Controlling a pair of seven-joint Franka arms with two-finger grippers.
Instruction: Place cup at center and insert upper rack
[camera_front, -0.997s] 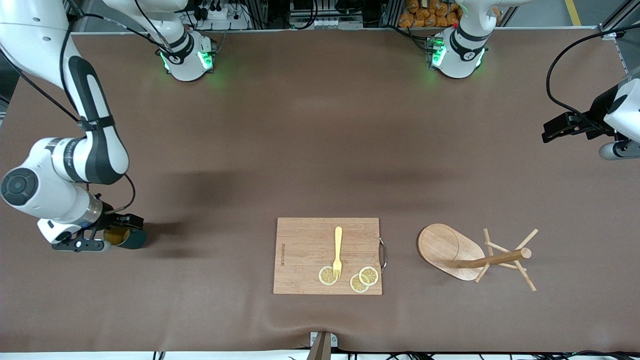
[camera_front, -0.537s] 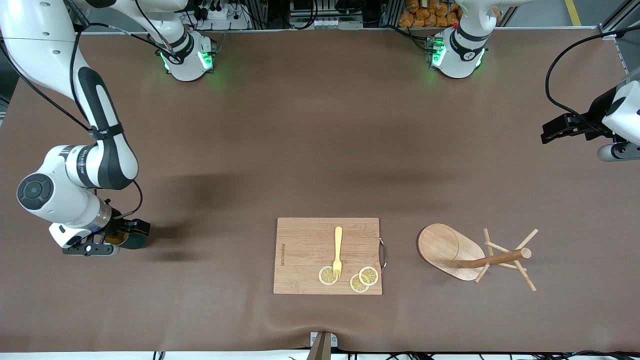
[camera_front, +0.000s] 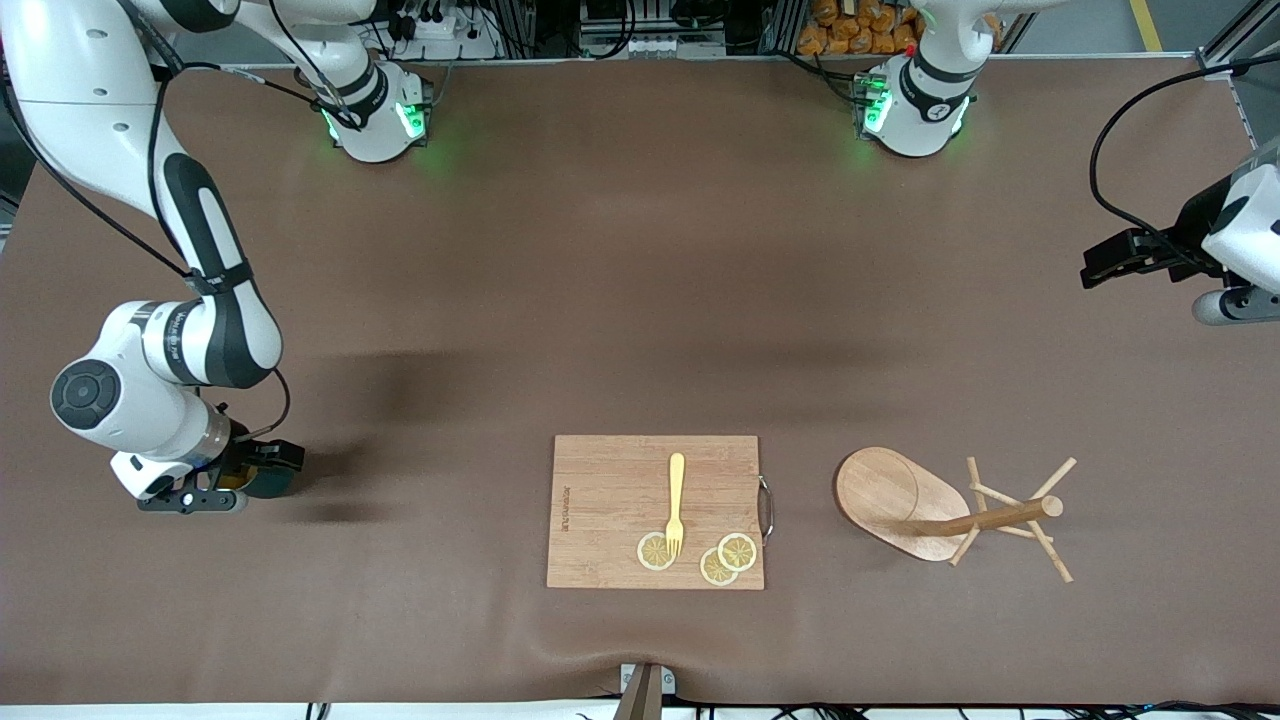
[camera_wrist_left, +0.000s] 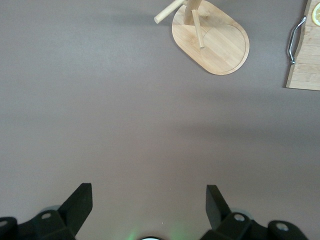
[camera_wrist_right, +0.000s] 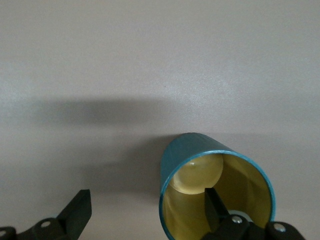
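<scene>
The cup (camera_wrist_right: 216, 192) stood upright under the right gripper (camera_front: 232, 478), one spread finger (camera_wrist_right: 214, 205) now inside its mouth after the arm's advance; no grasp yet. The left gripper (camera_wrist_left: 149, 202) waited open, well clear of the upright mug tree (camera_front: 945, 508).

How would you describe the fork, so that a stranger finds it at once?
Look at the wooden cutting board lying near the front camera's edge of the table, between the cup's end and the mug tree. The fork lies flat on it, tines toward the camera, touching a lemon slice. It is the only slim yellow utensil there.
</scene>
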